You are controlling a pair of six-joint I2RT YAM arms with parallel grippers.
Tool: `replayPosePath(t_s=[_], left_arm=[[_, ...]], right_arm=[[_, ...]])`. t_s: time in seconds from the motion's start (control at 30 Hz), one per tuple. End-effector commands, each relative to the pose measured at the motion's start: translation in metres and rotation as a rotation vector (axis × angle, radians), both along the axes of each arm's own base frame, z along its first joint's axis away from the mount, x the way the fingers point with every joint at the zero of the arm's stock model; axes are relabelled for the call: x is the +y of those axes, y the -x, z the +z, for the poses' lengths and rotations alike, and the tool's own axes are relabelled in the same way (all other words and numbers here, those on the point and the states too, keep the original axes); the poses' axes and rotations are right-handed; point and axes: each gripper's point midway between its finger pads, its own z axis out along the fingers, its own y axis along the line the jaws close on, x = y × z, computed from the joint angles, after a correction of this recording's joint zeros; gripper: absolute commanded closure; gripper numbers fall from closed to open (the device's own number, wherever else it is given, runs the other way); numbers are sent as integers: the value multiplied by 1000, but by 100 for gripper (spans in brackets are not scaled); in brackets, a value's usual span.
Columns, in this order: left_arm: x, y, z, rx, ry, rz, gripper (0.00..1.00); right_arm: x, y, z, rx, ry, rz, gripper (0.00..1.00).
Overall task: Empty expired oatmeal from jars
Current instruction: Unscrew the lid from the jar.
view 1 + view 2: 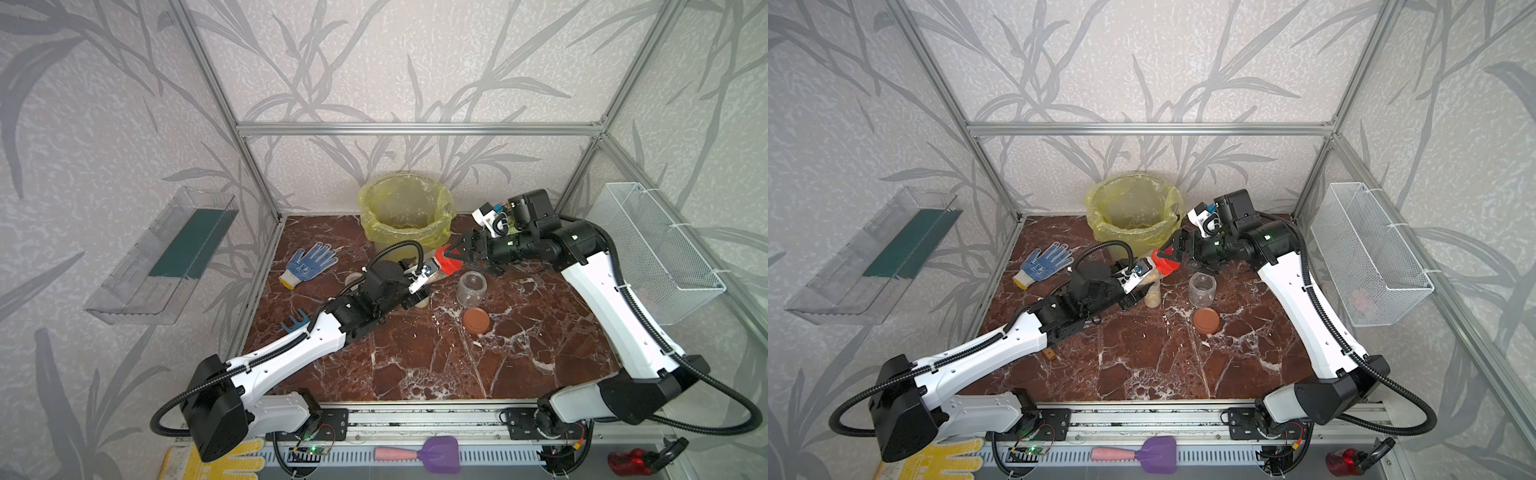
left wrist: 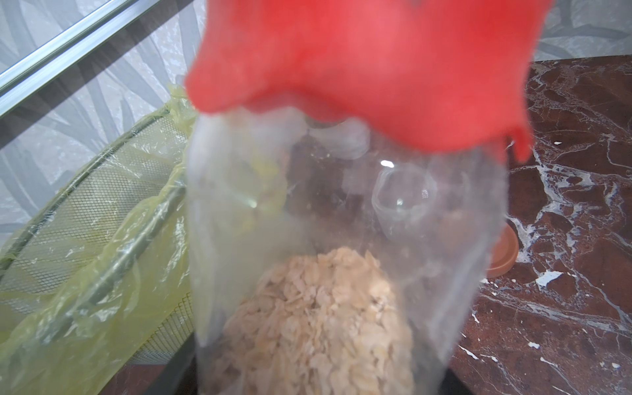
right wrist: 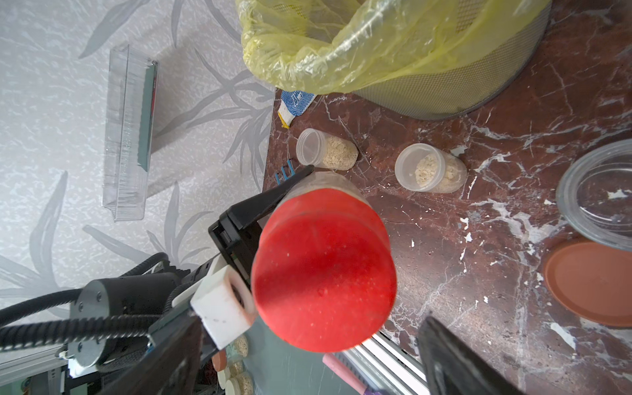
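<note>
Partly filled with oatmeal (image 2: 318, 318), the tilted jar (image 2: 239, 205) hangs just in front of the yellow-lined bin (image 1: 374, 226), clamped by the left hand (image 1: 417, 291); the right hand (image 1: 455, 258) stands wide, jaws either side of its red lid (image 3: 321, 273).

Robot test booth, aluminium frame (image 1: 415, 129), wallpaper panels (image 1: 374, 62)

Left wrist view: red lid (image 2: 369, 68), ahead of the jaws, blurred and cut by the frame edge; held jar (image 2: 342, 205) between the jaws conceals all but slivers of them. Right wrist view: left gripper (image 3: 333, 181) shows one finger (image 3: 270, 201), its partner hidden behind the held jar; empty jar (image 3: 595, 191) and brown lid (image 3: 591, 284), wide of the right gripper (image 3: 309, 319) jaws, cut by the frame edge
</note>
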Motion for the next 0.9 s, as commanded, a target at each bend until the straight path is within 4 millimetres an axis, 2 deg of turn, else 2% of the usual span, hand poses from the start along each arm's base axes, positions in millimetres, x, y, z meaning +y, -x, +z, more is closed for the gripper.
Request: replayPosePath(t_s=[0.0, 0.17, 0.4, 0.47, 0.57, 0.7, 0.87], left_arm=[[-8, -1, 23, -57, 18, -28, 100], [-8, -2, 22, -57, 13, -30, 100], [-9, -1, 21, -57, 8, -33, 100], [-10, -1, 22, -59, 13, -36, 100], [-12, 2, 23, -50, 25, -52, 100], [-24, 17, 22, 11, 73, -144, 100], [-49, 47, 26, 143, 197, -333, 100]], right_arm=[[1, 0, -1, -14, 43, 21, 5], [4, -5, -5, -18, 66, 29, 9], [8, -4, -12, -23, 96, 56, 20], [10, -3, -14, -32, 108, 65, 26], [11, -1, -12, -67, 136, 97, 45], [24, 5, 7, -163, 57, 199, 65], [41, 30, 29, -392, 53, 454, 72]])
